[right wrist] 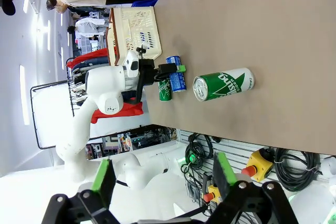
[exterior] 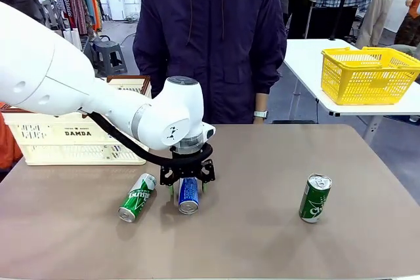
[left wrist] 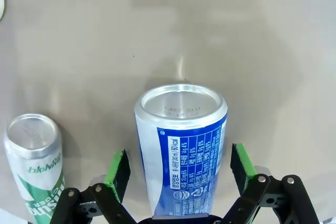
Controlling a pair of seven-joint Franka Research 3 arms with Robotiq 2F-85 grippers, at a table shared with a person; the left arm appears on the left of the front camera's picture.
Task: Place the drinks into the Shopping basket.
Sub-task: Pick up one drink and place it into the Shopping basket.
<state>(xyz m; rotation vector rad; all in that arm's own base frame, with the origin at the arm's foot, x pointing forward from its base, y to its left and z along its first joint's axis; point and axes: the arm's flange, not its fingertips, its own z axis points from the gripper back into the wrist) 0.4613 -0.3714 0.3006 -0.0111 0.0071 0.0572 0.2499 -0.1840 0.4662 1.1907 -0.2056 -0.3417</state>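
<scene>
Blue can [exterior: 188, 196] on its side on the table [exterior: 262, 162], mid-front. My left claw [left wrist: 181, 170] straddles it, pads apart, gaps both sides. Green can [exterior: 136, 197] lies just left of it, another green one [exterior: 315, 198] well right. Shopping basket [exterior: 72, 142] far left, contents hidden. My right claw [right wrist: 164, 179] is apart, off the table. Yellow basket [exterior: 367, 73] on the next table.

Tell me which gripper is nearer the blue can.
Left. The left gripper straddles the blue can, jaws open either side; the right gripper hangs open beyond the table edge, far away.
</scene>
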